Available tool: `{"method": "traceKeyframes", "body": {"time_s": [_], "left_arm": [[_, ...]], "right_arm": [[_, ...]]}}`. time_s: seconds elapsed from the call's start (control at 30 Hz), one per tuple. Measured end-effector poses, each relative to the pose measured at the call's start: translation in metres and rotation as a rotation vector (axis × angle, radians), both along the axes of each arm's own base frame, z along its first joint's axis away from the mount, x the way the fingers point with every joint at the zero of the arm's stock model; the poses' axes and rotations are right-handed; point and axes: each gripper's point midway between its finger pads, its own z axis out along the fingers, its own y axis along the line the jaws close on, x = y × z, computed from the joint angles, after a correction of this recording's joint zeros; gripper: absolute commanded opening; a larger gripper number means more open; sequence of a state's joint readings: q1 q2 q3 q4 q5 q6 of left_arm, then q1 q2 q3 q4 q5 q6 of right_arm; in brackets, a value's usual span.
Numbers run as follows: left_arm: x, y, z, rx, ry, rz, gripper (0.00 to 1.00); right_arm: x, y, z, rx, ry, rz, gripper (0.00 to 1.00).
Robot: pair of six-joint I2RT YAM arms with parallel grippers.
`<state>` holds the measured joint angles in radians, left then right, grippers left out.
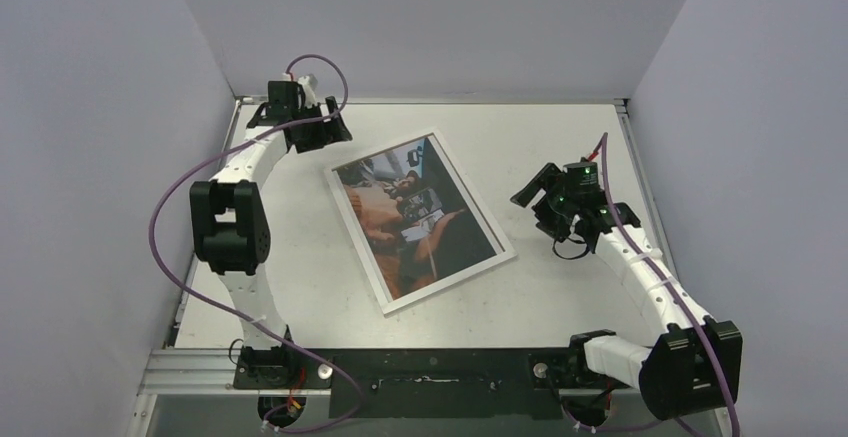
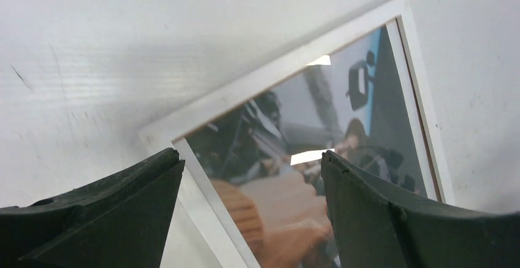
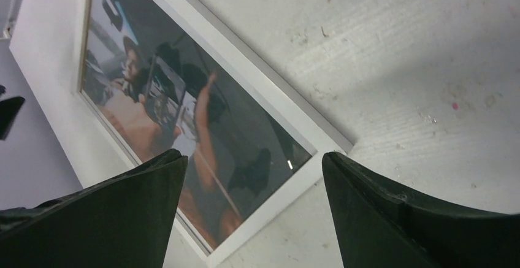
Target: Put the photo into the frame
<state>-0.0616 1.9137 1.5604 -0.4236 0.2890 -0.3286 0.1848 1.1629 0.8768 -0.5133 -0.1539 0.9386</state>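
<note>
Frame: the large rectangular picture frame with a white front face (image 1: 448,279) lies flat and face up near the middle of the white table top (image 1: 560,137), set at a slant to the table's edges.
Photo: the dark paper print of people in a car, in orange and blue tones (image 1: 415,212), sits inside the frame's opening with the white border showing unevenly around it. Both wrist views show bright glints over it, so a glossy pane probably covers it.
Left gripper: the black two-finger gripper of the left arm (image 1: 325,135) hangs over the frame's far left corner with its jaws spread and nothing between them. In its own view that corner shows just beyond the left fingertip, and no finger touches it.
Right gripper: the black two-finger gripper of the right arm (image 1: 535,207) is to the right of the frame and apart from it. Its jaws are wide and empty, and its camera looks down on another corner.
Why placed so: the face-up frame lets the picture be checked. The parted, empty jaws suggest neither arm needs a hold now.
Stage: judged complete or very nearly so, since the print is seated and square.
Risk: a low finger could catch the corner and slide the frame.
</note>
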Motion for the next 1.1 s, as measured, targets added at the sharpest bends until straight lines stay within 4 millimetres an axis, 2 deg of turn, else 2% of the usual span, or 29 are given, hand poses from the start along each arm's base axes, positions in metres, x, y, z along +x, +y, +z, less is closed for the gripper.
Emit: {"method": "traceKeyframes", "body": {"time_s": [0.13, 0.23, 0.37, 0.53, 0.77, 1.1], "left_arm": [[0.036, 0.017, -0.015, 0.008, -0.022, 0.014, 0.82], [0.048, 0.018, -0.032, 0.010, -0.014, -0.004, 0.80], [0.051, 0.016, -0.061, 0.022, 0.018, -0.044, 0.80], [0.054, 0.016, -0.084, 0.036, 0.035, -0.065, 0.80], [0.065, 0.007, -0.091, 0.012, 0.013, -0.149, 0.77], [0.048, 0.000, -0.102, 0.007, 0.031, -0.258, 0.71]], "right_arm": [[-0.026, 0.003, -0.022, 0.026, 0.075, 0.024, 0.83], [-0.046, 0.007, -0.051, 0.055, 0.161, 0.033, 0.83], [-0.064, 0.014, -0.077, 0.103, 0.244, 0.046, 0.84], [-0.071, 0.025, -0.097, 0.157, 0.316, 0.081, 0.83], [-0.072, 0.041, -0.114, 0.211, 0.379, 0.150, 0.83], [-0.060, 0.050, -0.114, 0.187, 0.342, 0.227, 0.82]]}}
